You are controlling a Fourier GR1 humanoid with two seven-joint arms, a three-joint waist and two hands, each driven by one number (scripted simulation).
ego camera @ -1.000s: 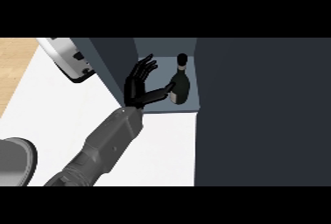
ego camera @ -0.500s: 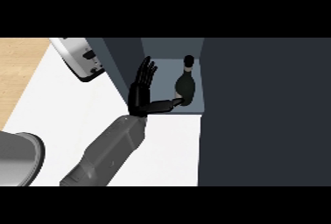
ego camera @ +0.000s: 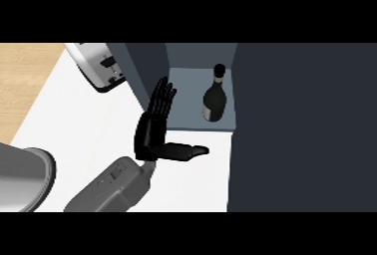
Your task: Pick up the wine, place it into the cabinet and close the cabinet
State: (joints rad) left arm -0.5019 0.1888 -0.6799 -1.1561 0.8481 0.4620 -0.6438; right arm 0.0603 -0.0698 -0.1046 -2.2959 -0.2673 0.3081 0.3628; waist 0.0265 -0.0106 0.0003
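Observation:
The dark wine bottle [ego camera: 214,102] stands upright inside the open cabinet [ego camera: 184,92], on its pale shelf floor near the right wall. My left hand [ego camera: 151,132] is open in front of the opening, to the left of the bottle and apart from it. Its fingers point straight away from me along the cabinet's left side wall, and the thumb sticks out to the right, holding nothing. The grey forearm comes in from the lower left. My right hand does not show.
A silver toaster [ego camera: 99,67] sits on the white counter [ego camera: 81,124] left of the cabinet. A grey round pot [ego camera: 22,177] shows at the lower left edge. A large dark cabinet front [ego camera: 302,124] fills the right side. Wooden floor [ego camera: 22,84] lies beyond the counter's left edge.
My left hand has drawn back from the bottle, towards me and to the left, leaving it standing in the cabinet. The whole scene has slid rightward in the view.

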